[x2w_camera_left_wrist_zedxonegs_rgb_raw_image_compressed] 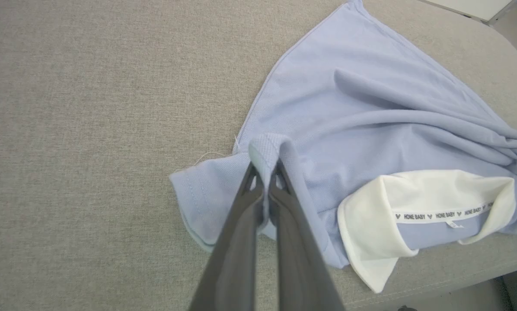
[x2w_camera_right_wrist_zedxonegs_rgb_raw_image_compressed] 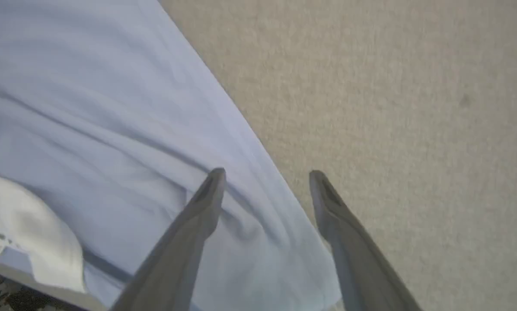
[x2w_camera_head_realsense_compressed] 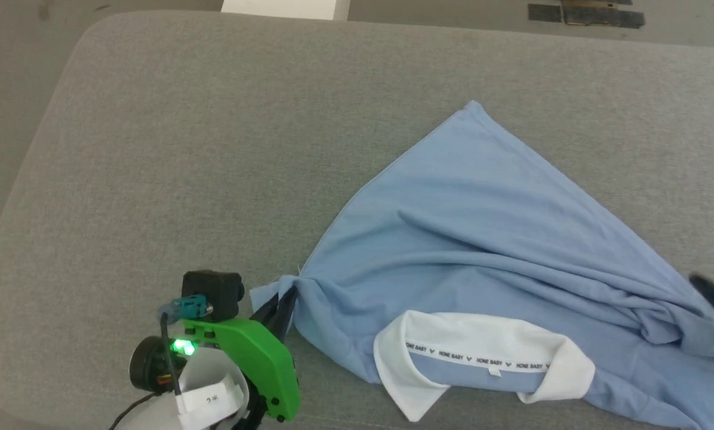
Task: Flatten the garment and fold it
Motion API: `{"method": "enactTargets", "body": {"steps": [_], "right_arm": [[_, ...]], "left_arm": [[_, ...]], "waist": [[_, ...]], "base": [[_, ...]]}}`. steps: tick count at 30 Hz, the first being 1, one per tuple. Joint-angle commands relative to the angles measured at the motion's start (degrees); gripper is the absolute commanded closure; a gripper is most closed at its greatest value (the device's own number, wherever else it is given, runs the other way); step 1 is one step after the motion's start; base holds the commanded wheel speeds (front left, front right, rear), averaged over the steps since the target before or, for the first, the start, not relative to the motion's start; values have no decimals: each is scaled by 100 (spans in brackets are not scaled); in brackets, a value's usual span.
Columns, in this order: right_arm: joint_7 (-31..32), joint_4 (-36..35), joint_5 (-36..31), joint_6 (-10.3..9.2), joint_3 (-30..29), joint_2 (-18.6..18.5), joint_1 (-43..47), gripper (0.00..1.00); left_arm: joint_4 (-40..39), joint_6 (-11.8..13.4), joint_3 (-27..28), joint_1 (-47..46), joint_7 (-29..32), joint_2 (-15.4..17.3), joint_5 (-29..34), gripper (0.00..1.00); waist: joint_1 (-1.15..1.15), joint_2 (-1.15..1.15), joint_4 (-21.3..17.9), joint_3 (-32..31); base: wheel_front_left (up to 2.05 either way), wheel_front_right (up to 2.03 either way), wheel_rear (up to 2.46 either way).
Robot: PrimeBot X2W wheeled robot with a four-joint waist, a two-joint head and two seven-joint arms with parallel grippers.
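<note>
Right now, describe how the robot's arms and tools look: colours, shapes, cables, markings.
The left tool has two long, dark grey fingers tapering to slim tips. Behind it sits a bright green housing with a lit green light, a black block, a teal connector, a thin black cable and a white label with small dark marks. The right tool has matching tapered fingers.

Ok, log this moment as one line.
left gripper: shut on garment by sleeve | right gripper: open, over garment edge | garment: rumpled on grey cushion, white collar showing, unfolded

One garment (x2w_camera_head_realsense_compressed: 482, 239), one left gripper (x2w_camera_left_wrist_zedxonegs_rgb_raw_image_compressed: 266, 168), one right gripper (x2w_camera_right_wrist_zedxonegs_rgb_raw_image_compressed: 265, 175), one cushion (x2w_camera_head_realsense_compressed: 214, 149)
</note>
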Motion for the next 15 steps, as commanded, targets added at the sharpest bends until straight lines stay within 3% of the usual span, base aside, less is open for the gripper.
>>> {"method": "enactTargets", "body": {"steps": [1,8,15], "right_arm": [[27,-249,49,-9,23,27,-265,0],[404,-917,97,-9,685,26,-1411,0],[785,-189,-79,-9,1472,128,-2954,0]], "left_arm": [[-5,-22,-13,-123,0,-33,60,100],[-159,-68,-113,-371,19,-152,199,100],[-249,-156,-215,-636,-27,-370,308,100]], "waist": [[0,0,147,121],[0,0,583,551],[0,0,1134,1081]], "base": [[0,0,0],[0,0,0],[0,0,0]]}}
